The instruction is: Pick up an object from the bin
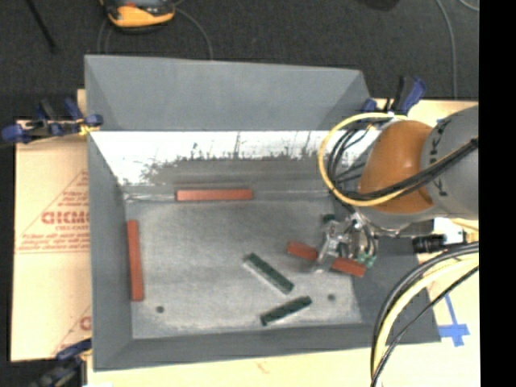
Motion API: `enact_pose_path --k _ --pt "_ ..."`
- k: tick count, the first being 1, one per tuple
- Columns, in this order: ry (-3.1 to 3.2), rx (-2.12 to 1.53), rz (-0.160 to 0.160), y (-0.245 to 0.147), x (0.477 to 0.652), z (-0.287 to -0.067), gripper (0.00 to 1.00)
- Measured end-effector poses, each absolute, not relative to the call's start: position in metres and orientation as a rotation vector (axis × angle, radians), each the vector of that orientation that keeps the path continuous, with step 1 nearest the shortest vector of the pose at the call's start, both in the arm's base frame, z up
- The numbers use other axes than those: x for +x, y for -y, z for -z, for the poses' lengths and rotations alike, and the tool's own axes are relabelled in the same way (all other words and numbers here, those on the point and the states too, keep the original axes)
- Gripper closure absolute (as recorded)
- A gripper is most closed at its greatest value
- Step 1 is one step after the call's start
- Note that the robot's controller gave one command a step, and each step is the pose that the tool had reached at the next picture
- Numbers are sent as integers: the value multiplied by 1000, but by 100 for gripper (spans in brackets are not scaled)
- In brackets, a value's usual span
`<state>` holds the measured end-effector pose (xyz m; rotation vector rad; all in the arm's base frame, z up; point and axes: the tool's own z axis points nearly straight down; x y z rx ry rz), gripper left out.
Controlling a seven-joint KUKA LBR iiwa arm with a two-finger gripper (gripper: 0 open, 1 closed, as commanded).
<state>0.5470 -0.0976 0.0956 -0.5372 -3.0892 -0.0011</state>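
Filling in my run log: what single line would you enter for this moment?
place: right side of grey metal bin | tool: over red flat bar | nearest other: dark green flat bar

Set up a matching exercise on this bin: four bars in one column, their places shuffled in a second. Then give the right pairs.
Things
1. red bar running left to right
2. red bar running front to back
3. slanted red bar
4. dark green bar farther from the front wall

Places
a. middle of the floor
b. along the left wall
c. right part of the floor, beneath the gripper
d. at the foot of the back wall

Pairs: 1-d, 2-b, 3-c, 4-a.
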Motion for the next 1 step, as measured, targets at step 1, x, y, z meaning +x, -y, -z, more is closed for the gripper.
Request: enact_pose_path --k 1 --pt "3100 -537 1 98 550 -111 100"
